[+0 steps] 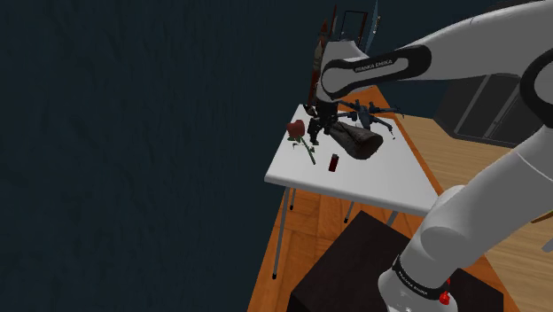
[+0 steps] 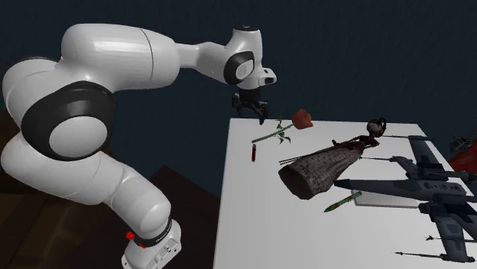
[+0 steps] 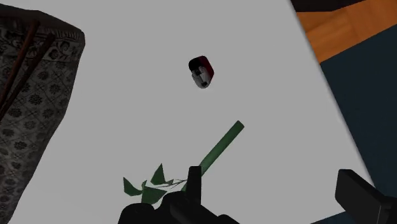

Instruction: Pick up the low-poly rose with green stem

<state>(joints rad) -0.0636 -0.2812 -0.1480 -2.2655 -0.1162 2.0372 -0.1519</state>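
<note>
The rose lies flat on the white table (image 1: 372, 182), with a dark red bloom (image 1: 295, 130) (image 2: 301, 119) and a thin green stem (image 1: 309, 152) (image 2: 269, 137). In the wrist view the stem (image 3: 219, 149) and its leaves (image 3: 149, 187) run toward the left finger (image 3: 194, 182), and the bloom is hidden. My black gripper (image 1: 317, 130) (image 2: 251, 108) (image 3: 277, 186) hangs a little above the table over the stem, pointing down. Its fingers stand wide apart, open, with nothing between them, and the stem lies outside the gap beside the left finger.
A small red lighter stands just past the stem's end. A doll in a patterned skirt (image 1: 359, 140) (image 2: 325, 166) (image 3: 32, 95) lies beside the rose. A grey model plane (image 2: 432, 191) and a green dart (image 2: 342, 202) are farther along the table.
</note>
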